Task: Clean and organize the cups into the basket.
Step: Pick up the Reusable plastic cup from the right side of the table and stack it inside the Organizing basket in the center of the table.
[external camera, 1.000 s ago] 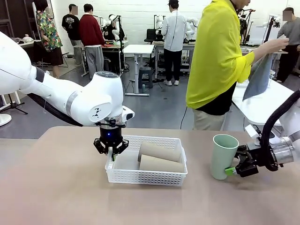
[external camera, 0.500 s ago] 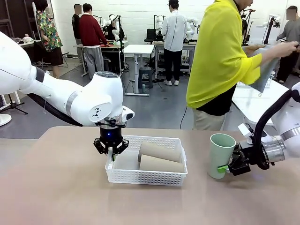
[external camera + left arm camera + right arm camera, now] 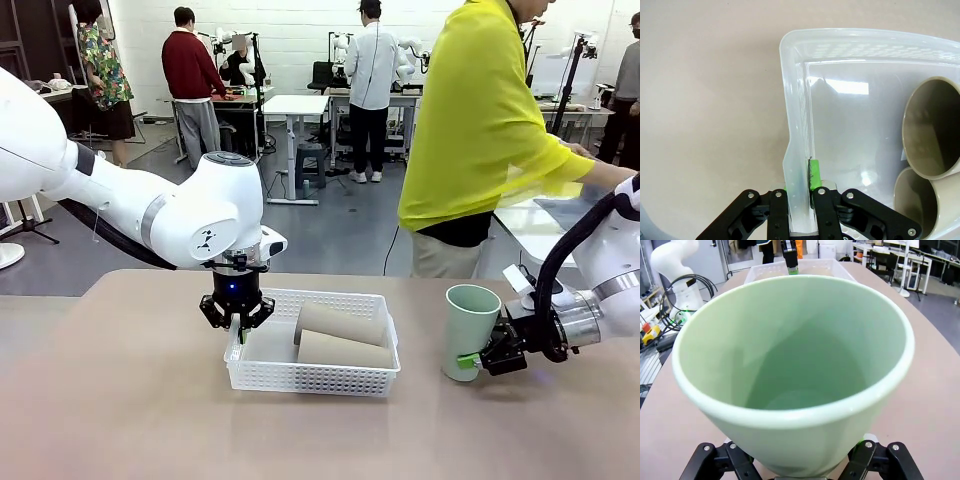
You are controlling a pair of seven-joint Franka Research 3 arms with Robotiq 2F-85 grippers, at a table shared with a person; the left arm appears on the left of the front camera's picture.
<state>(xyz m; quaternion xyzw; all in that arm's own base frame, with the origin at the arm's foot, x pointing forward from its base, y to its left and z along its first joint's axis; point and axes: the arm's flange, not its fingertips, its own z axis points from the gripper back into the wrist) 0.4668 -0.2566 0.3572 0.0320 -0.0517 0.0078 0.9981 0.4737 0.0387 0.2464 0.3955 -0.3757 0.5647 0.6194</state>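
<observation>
The white mesh basket (image 3: 330,296) sits mid-table with two tan-brown cups (image 3: 340,322) lying side by side in its right half. My left gripper (image 3: 238,322) is shut on the basket's left wall; in the left wrist view that gripper (image 3: 799,182) pinches the wall of the basket (image 3: 790,50), and the tan cups' mouths (image 3: 932,130) show at the right. To the right of the basket, the mint green cup (image 3: 470,330) stands slightly tilted. My right gripper (image 3: 478,362) is closed around its lower part. The cup (image 3: 790,365) sits between that gripper's (image 3: 795,462) fingers.
A person in a yellow top (image 3: 480,130) stands at the far right edge, turned toward a white side table (image 3: 545,235). The tan tabletop (image 3: 120,400) lies bare in front and to the left of the basket.
My right gripper has closed on the mint green cup and shifted it a little left. The left arm and basket have not moved. The person lowered the cloth.
</observation>
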